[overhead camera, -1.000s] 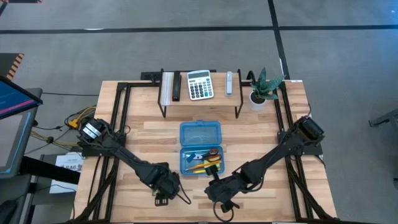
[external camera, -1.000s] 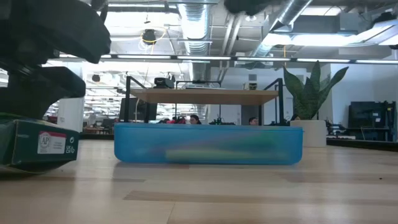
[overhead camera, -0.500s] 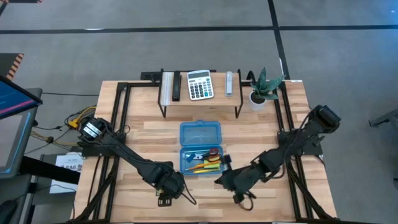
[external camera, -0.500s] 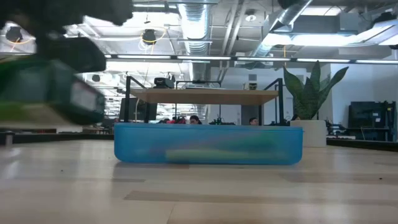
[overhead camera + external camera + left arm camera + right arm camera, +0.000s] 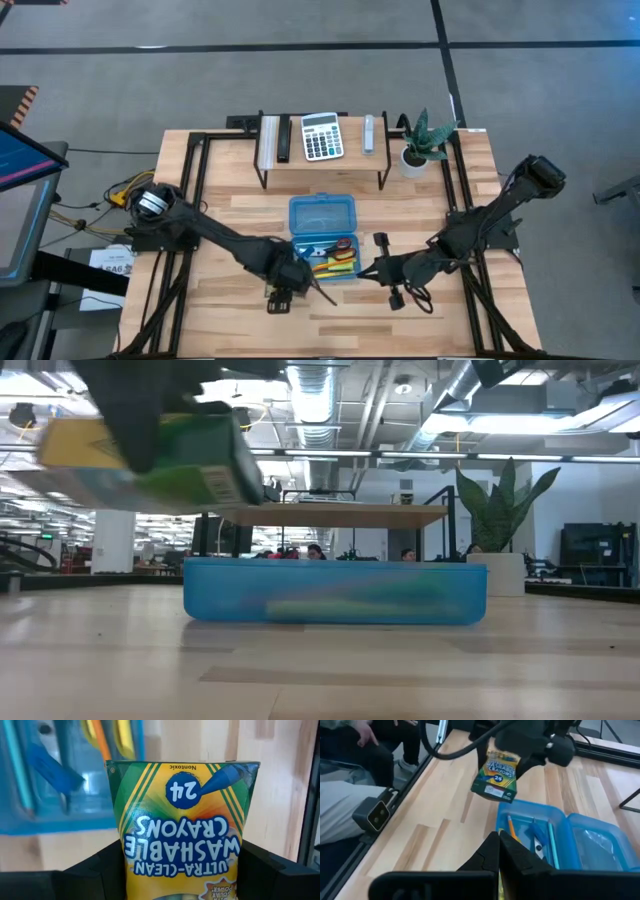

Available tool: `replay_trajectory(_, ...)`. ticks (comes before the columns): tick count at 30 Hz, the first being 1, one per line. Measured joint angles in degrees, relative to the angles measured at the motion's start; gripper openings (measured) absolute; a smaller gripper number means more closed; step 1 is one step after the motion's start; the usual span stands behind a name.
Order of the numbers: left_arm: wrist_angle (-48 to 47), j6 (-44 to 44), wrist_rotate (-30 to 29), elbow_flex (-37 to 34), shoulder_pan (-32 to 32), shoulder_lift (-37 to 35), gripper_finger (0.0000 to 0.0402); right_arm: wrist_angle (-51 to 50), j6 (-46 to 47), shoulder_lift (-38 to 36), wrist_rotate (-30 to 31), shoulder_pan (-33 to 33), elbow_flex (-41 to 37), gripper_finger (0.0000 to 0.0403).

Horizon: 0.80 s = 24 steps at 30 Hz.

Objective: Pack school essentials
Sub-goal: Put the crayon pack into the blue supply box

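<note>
Open-plan office or lab floor. Evidence: exposed ceiling ducts [image 5: 310, 400] and strip lights, rows of desks with seated people [image 5: 314, 551] well beyond the grippers, grey carpet [image 5: 300, 80], wooden workbench [image 5: 240, 215] on black framing, monitor [image 5: 20, 165].

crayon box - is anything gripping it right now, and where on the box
The left gripper holds the crayon box by one end, lifted off the table beside the blue case. The right gripper holds nothing visible.

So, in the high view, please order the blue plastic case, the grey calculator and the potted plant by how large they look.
1. Blue plastic case, lying open, clearly the largest.
2. Grey calculator and potted plant look about alike; the plant's spread leaves make a firm ranking between them unsure.
</note>
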Motion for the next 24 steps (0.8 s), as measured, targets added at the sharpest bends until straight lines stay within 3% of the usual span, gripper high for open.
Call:
replay_trajectory(16, 8.6, 11.7, 0.1, 0.5, 11.5, 0.8, 0.0260, -0.1, -0.3, 0.1, 0.0, 0.0, -0.4, 0.0021)
replay_trajectory(24, 12.1, 14.6, 2.5, 0.5, 13.5, 6.0, 0.0260, -0.6, -0.2, 0.1, 0.0, 0.0, -0.3, 0.0023)
